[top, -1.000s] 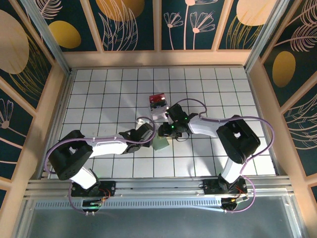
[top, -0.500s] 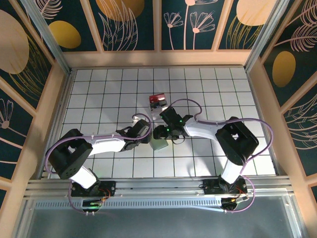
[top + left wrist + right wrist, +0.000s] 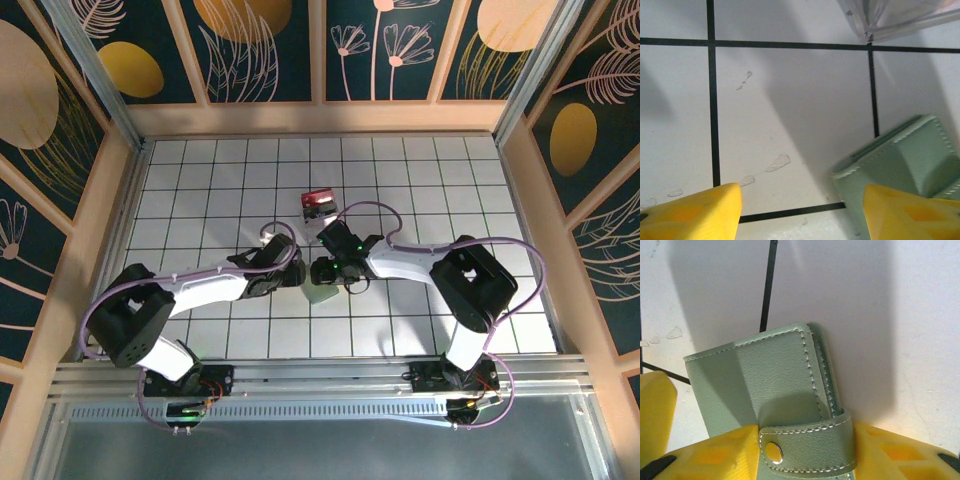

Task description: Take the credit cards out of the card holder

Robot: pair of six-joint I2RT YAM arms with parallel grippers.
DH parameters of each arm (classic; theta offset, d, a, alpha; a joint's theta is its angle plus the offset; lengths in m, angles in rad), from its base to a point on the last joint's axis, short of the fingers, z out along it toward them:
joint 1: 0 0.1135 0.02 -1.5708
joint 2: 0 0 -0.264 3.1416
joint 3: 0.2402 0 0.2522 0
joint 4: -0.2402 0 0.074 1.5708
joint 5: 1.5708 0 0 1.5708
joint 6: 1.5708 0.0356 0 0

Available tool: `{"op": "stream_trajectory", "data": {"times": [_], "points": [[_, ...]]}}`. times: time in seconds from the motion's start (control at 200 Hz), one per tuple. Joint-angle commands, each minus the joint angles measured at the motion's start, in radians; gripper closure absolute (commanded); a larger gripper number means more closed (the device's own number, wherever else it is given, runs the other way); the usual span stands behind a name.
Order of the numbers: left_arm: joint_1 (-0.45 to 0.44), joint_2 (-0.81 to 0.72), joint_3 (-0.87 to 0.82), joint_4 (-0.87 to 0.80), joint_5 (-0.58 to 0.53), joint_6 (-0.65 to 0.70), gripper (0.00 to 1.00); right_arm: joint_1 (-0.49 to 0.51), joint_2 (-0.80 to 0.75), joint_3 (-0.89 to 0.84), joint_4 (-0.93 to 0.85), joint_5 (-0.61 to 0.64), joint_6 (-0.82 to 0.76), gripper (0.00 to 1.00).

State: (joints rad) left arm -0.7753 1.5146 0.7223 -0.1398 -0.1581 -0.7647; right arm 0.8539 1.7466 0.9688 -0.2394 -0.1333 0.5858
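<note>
The card holder [image 3: 765, 380] is a pale green folder lying closed on the tiled table, its snap strap [image 3: 810, 450] folded over one edge. My right gripper [image 3: 807, 452] sits right over it, a yellow finger pressed against each end of the strap. In the top view the card holder [image 3: 321, 294] pokes out below the right gripper [image 3: 323, 272], and my left gripper [image 3: 303, 278] is beside it on the left. The left gripper [image 3: 800, 215] is open, and its right fingertip [image 3: 910, 212] overlaps a corner of the card holder [image 3: 900, 160]. The credit cards are hidden.
A small white box with a red top [image 3: 318, 204] stands just beyond both grippers. A clear plastic corner [image 3: 890, 20] shows at the far edge of the left wrist view. Wooden walls ring the white tiled table [image 3: 200, 190].
Both arms have swung slightly left, and the left wrist has reached farther out. The right gripper has settled closer over the card holder, which has barely moved.
</note>
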Motion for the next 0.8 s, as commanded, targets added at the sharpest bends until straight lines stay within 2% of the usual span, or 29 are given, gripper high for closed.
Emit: {"op": "stream_trajectory", "data": {"times": [0.0,0.14,0.4,0.596,0.796], "points": [[0.026,-0.024,0.019,-0.054,0.092,-0.031,0.35,0.016,0.014,-0.037,0.023,-0.038,0.027,0.53],[0.059,-0.011,-0.003,-0.016,0.16,-0.045,0.37,0.015,0.017,-0.06,0.118,-0.102,0.091,0.53],[0.141,-0.002,-0.052,0.072,0.277,-0.08,0.45,-0.001,-0.001,-0.121,0.297,-0.222,0.189,0.57],[0.149,0.022,-0.053,0.112,0.309,-0.089,0.41,-0.047,-0.004,-0.185,0.452,-0.334,0.247,0.57],[0.155,0.066,-0.042,0.181,0.34,-0.105,0.39,-0.051,0.017,-0.165,0.469,-0.372,0.235,0.57]]}}
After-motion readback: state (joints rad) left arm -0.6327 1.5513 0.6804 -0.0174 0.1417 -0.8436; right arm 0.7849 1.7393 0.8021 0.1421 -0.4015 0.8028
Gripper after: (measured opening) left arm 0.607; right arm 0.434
